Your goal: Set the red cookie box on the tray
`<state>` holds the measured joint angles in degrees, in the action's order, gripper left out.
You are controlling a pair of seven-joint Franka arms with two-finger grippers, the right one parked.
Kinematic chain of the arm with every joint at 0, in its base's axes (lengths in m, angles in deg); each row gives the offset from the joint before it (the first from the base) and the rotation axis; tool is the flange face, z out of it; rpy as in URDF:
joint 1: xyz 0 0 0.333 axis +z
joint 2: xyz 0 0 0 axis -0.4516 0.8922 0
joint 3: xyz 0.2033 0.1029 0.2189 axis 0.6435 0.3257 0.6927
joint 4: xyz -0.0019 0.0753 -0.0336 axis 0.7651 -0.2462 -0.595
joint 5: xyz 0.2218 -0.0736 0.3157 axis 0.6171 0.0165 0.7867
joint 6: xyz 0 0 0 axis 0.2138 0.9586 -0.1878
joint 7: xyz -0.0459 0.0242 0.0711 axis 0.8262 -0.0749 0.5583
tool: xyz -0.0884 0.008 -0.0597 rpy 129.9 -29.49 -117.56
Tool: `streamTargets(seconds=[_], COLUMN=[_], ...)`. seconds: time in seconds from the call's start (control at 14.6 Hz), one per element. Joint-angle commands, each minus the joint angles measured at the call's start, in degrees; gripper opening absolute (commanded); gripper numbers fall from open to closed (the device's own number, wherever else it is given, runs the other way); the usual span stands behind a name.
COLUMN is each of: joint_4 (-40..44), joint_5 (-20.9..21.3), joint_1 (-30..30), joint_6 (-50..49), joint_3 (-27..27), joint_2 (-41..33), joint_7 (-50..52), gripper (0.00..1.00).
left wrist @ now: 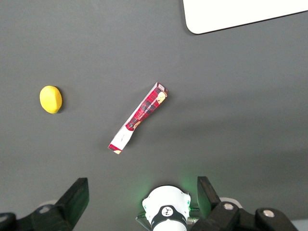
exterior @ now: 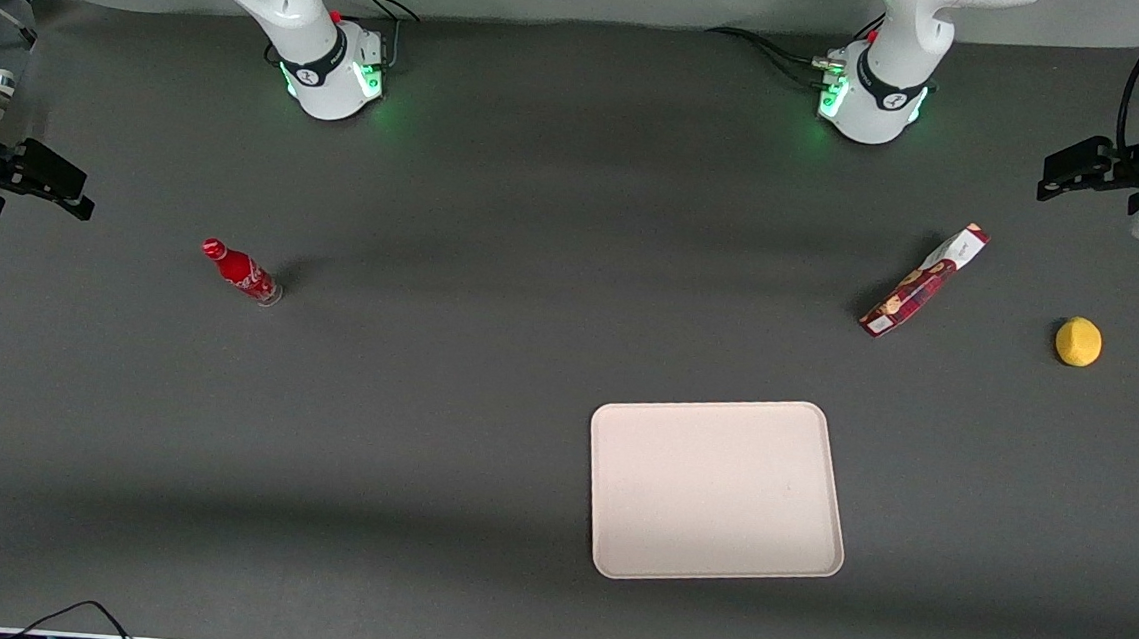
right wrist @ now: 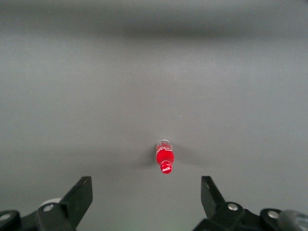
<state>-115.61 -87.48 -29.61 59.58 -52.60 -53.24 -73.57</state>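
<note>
Firstly, a small red soda bottle [exterior: 240,271] is seen toward the parked arm's end of the counter [exterior: 494,254], well apart from everything the task concerns. Next, the tray [exterior: 716,489] is found bare and nearest the front camera. The red cookie box [exterior: 923,281] lies flat on the counter at roughly one o'clock from the tray, its long axis running from seven to one o'clock, the white label end at one. A yellow fruit [exterior: 1078,342] rests near it, at about four o'clock. The pincer [exterior: 1069,176] is held released, fingers spread wide, high above the counter at about one o'clock from the box, touching nothing. The carton is judged light, stiff yet crushable, so a moderate squeeze across the narrow width near its middle would be preferred, with the wrist turned square to the long axis. Open room is left all round the box; only the tray's low rim need be cleared.
</note>
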Motion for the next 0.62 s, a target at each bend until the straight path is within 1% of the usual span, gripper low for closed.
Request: streamTargets(seconds=[0.0,0.34,0.55], joint_4=[-0.09,0.09,4.12], joint_5=[1.05,1.14,1.23], joint_1=[-0.23,-0.31,0.12], joint_6=[-0.99,-0.82,-1.96], joint_3=[-0.17,-0.17,0.44], joint_2=[-0.55,0.58,3.21], joint_7=[0.56,1.34,-0.67], gripper=[1.00,1.00,1.00])
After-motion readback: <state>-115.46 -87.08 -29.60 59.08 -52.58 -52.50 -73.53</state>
